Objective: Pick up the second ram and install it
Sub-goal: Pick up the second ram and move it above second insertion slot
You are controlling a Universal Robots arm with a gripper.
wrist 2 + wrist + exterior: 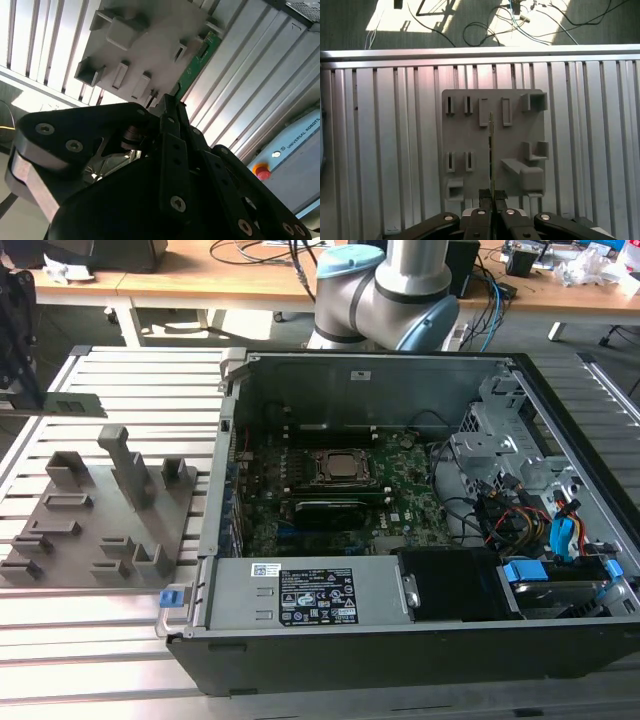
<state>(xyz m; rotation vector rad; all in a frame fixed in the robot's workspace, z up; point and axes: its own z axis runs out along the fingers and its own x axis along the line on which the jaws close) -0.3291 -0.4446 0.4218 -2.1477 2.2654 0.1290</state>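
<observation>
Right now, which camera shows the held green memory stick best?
The exterior view: the second ram shows its long flat side. The second wrist view catches a green strip past the fingers; the first wrist view sees it edge-on, a thin line.

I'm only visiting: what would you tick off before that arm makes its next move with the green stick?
1. Gripper shut on the second ram: ok.
2. Ram in line with the gripper, seen edge-on in the first wrist view: ok.
3. Ram apart from the grey holder tray, in the air in the exterior view: ok.
4. Computer case open on top, motherboard exposed: ok.
5. A free memory slot on the motherboard: cannot tell.
6. Cables away from the slots: cannot tell.
</observation>
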